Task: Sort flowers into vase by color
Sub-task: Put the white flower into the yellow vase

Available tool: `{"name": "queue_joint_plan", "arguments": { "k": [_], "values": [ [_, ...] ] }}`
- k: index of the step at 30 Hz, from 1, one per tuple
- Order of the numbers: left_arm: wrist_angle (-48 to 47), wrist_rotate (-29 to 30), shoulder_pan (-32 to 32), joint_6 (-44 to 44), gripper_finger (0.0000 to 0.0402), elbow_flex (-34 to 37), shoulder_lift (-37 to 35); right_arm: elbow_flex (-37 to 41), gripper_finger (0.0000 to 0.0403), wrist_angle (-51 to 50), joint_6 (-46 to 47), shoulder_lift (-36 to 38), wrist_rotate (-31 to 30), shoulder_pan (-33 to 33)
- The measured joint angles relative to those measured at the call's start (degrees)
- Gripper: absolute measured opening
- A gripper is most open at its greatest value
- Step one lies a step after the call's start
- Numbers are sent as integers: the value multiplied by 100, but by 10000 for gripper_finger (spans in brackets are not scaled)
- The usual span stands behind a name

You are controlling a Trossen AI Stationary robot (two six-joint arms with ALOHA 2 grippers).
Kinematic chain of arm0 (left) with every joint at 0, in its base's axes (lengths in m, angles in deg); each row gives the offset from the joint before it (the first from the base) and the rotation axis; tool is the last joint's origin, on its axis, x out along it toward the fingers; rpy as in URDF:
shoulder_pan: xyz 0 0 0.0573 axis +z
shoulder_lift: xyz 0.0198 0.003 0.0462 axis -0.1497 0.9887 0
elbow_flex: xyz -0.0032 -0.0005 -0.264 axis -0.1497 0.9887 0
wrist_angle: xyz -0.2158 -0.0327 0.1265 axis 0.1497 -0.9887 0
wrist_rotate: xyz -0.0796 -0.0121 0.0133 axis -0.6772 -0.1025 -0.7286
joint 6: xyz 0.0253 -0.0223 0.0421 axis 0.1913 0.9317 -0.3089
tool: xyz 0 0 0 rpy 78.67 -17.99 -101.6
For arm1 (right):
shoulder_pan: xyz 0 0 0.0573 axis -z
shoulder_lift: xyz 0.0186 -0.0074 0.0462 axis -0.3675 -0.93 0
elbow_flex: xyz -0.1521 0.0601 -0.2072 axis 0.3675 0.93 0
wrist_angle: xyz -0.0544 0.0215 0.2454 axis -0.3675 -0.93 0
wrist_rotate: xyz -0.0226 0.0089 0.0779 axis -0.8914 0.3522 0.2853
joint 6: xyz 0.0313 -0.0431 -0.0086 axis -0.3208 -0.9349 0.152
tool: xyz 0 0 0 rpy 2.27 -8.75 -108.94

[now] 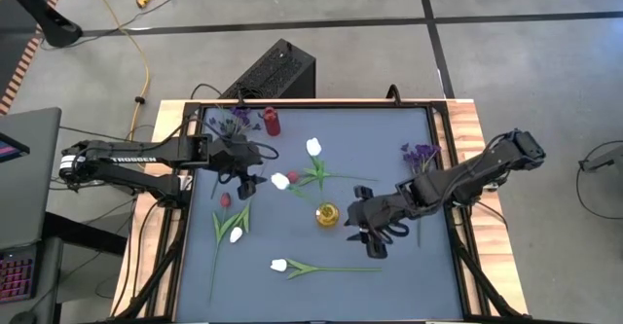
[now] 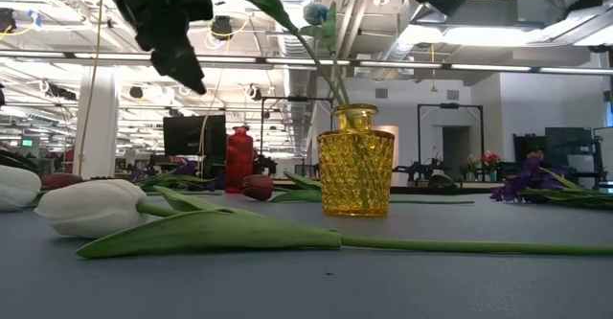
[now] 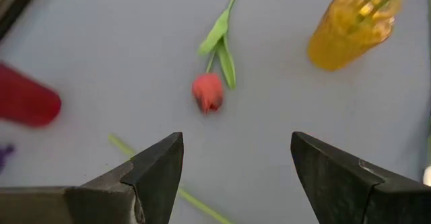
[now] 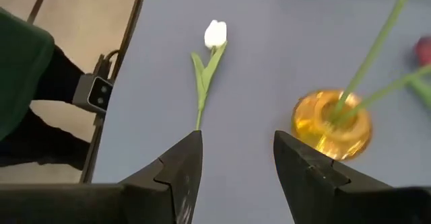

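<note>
A yellow glass vase (image 1: 327, 215) stands mid-table with two white tulips (image 1: 313, 147) leaning out of it toward the far left. Two more white tulips (image 1: 279, 264) (image 1: 236, 234) and two dark red tulips (image 1: 225, 199) (image 3: 207, 93) lie flat on the mat. Purple sprigs lie at the far left (image 1: 234, 125) and at the right (image 1: 421, 154). My left gripper (image 1: 248, 186) (image 3: 236, 143) hangs open above the mat, short of one red tulip. My right gripper (image 1: 373, 241) (image 4: 236, 140) hangs open just right of the vase, with nothing between its fingers.
A red vase (image 1: 272, 121) stands near the far edge, beside the left purple sprigs. The mat (image 1: 409, 285) is framed by a wooden table edge (image 1: 472, 129). A white tulip's long stem (image 2: 460, 246) lies across the near part of the mat.
</note>
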Motion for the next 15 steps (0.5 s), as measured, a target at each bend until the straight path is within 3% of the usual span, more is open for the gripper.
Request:
{"name": "queue_joint_plan", "arguments": {
  "k": [10, 15],
  "values": [
    [-557, -1, -207, 1069, 263, 0, 385, 220, 207, 172, 409, -4, 0, -323],
    [-622, 529, -749, 1642, 263, 0, 382, 220, 207, 363, 69, -206, -44, -630]
  ]
}}
